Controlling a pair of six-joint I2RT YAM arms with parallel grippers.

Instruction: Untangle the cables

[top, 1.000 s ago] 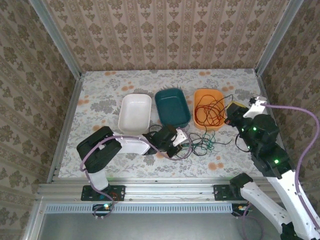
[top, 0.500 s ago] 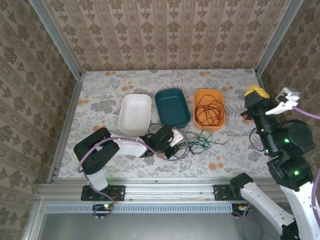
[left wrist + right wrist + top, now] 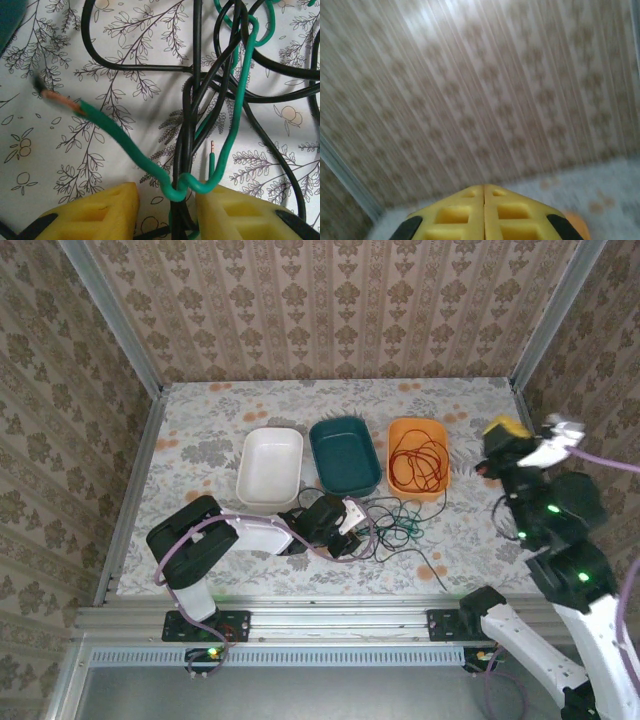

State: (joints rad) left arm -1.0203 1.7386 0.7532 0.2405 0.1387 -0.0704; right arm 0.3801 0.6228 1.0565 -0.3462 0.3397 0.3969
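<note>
Left end effector [image 3: 167, 210] sits low on the bench [image 3: 200, 430], fingers apart around the tangled green cable [image 3: 107, 130] and black cable [image 3: 186, 140]; right end effector [image 3: 484, 194] raised, pads together; red cable [image 3: 418, 462] coiled in the orange tray [image 3: 397, 430].

I log three trays in a row mid-table [image 3: 200, 420]:
- white oblong plastic tray [image 3: 270, 467], left
- teal oblong plastic tray [image 3: 344, 453], centre
- orange oblong plastic tray [image 3: 417, 440], right, with the thin red cable [image 3: 415, 462] coiled in it

The thin green cable [image 3: 102, 122] and thin black cable [image 3: 196, 40] lie tangled on the table, before the teal and orange trays.
</note>
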